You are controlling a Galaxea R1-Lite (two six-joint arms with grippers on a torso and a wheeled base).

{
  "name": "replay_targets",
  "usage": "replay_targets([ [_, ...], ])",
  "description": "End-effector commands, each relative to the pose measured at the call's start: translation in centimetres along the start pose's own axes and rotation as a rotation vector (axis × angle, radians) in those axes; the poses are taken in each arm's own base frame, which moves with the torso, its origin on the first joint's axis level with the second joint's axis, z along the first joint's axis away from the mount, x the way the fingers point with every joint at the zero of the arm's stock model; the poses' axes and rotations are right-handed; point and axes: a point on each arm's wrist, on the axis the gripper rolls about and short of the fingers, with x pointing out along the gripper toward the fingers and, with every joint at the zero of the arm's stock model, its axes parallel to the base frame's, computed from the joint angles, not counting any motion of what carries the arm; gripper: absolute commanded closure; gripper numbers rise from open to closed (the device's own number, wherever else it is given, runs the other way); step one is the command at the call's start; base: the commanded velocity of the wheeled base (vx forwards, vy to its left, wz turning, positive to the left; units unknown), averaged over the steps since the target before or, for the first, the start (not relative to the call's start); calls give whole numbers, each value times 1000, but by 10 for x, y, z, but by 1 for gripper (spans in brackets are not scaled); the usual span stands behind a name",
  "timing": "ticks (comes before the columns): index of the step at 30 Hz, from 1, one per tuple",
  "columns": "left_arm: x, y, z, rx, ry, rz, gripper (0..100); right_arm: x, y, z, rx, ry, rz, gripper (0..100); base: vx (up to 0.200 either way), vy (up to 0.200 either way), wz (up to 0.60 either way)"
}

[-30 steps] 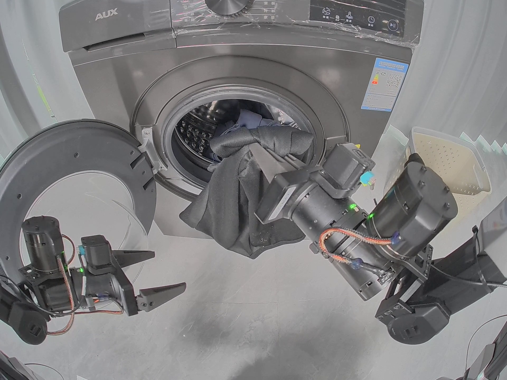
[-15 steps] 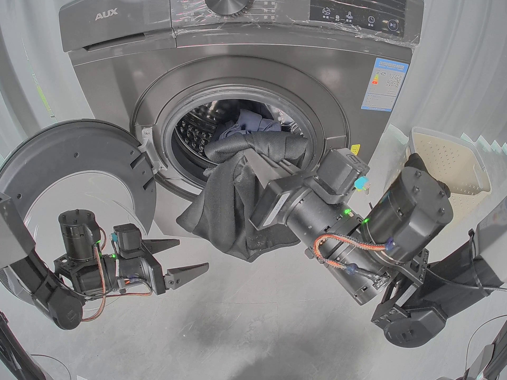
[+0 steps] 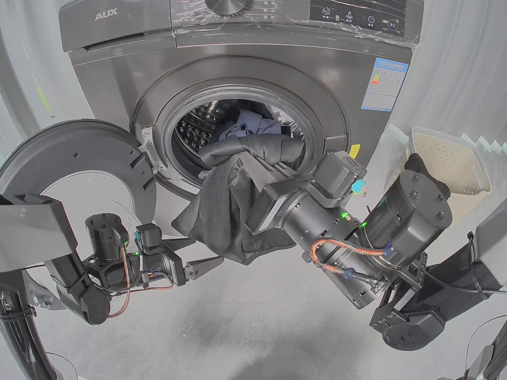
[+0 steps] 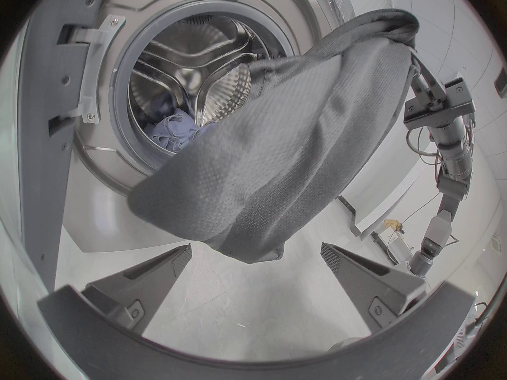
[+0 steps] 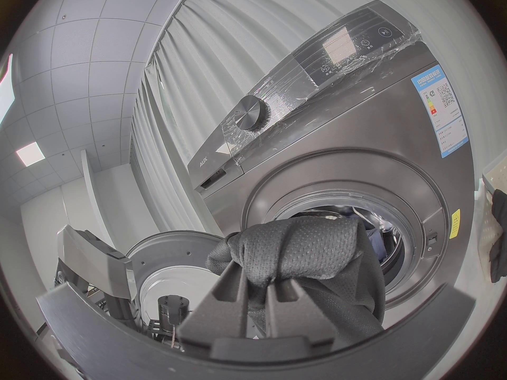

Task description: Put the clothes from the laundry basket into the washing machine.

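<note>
The washing machine (image 3: 132, 80) stands with its round door (image 3: 74, 154) swung open to the left. A dark grey garment (image 3: 227, 207) hangs from the drum's mouth down toward the floor; my right gripper (image 5: 257, 281) is shut on its bunched top, just in front of the opening. Bluish clothes (image 3: 248, 122) lie inside the drum, also in the left wrist view (image 4: 171, 130). My left gripper (image 3: 207, 250) is open, in the air well above the floor, just left of and below the garment's hanging hem (image 4: 248, 249), not touching it.
A cream laundry basket (image 3: 459, 164) stands to the right of the machine, with a dark cloth (image 5: 499, 233) hanging over its rim. The open door is close behind the left arm. Bare grey floor (image 3: 237, 317) lies in front of the machine.
The left arm has moved right and toward the machine, bringing its open gripper up to the garment's hem. The right gripper has shifted the garment slightly left.
</note>
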Motion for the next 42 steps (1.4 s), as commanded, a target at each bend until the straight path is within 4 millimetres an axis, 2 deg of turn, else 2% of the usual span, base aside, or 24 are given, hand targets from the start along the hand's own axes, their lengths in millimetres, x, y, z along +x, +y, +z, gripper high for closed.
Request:
replay_targets([
  [1,11,8,-7,-5,6,-2,0,0,1,0,1,-1,2,100,0,0,0],
  [14,41,13,-13,-10,-78,-33,0,-2,3,-1,3,4,9,100,0,0,0],
  [22,50,3,-17,-8,-64,-69,0,-2,3,-2,3,5,9,100,0,0,0],
  [29,51,2,-10,11,-91,-54,0,-2,3,-2,3,10,8,100,0,0,0],
  [30,51,2,-10,11,-93,-48,100,-2,2,-2,2,9,6,100,0,0,0],
  [38,49,2,-10,14,-94,-40,100,-2,2,-3,3,14,6,100,0,0,0],
  [42,34,-11,1,22,-107,-48,100,-2,-1,-4,0,13,-2,100,0,0,0],
])
